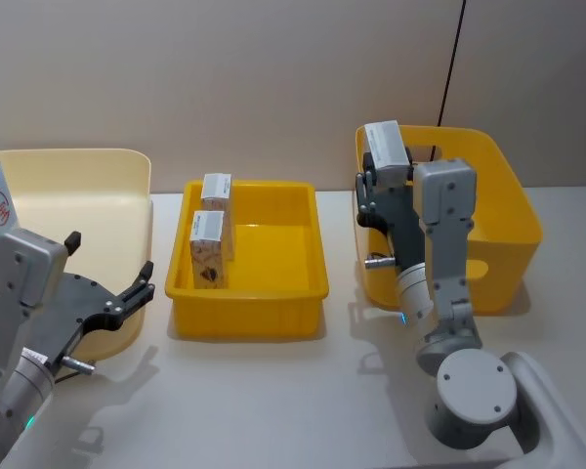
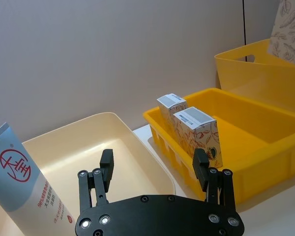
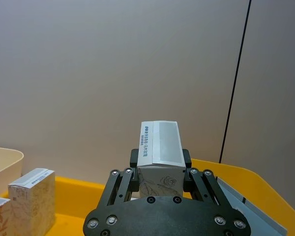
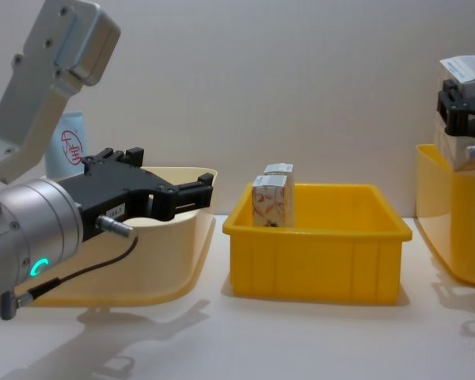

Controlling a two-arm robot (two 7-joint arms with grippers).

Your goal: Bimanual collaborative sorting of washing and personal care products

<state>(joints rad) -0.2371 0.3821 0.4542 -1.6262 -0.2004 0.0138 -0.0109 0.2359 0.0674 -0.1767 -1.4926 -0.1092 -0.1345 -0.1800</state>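
Three bins sit in a row on the table, and the sorting runs across them. On the far left a cream bin (image 1: 98, 195) holds a pale-blue tube (image 2: 24, 182) with a red round logo, standing propped against its wall. The left gripper (image 1: 112, 293) hovers at that bin's near right corner with its fingers spread wide and nothing between them (it looks ready to take something rather than to carry). In the middle, a shallow yellow tray (image 1: 273, 293) has two small white cartons (image 1: 212, 239) standing upright, one behind the other, tight against its left wall, probably packed there to leave the rest of the floor free. On the right, the right gripper (image 1: 376, 186) is raised above the left rim of the deep yellow bin (image 1: 508, 225), its fingers clamped on the upper half of a carton (image 3: 160, 147), held upright. My guess is that this carton is meant for the deep yellow bin, apart from its two matches.
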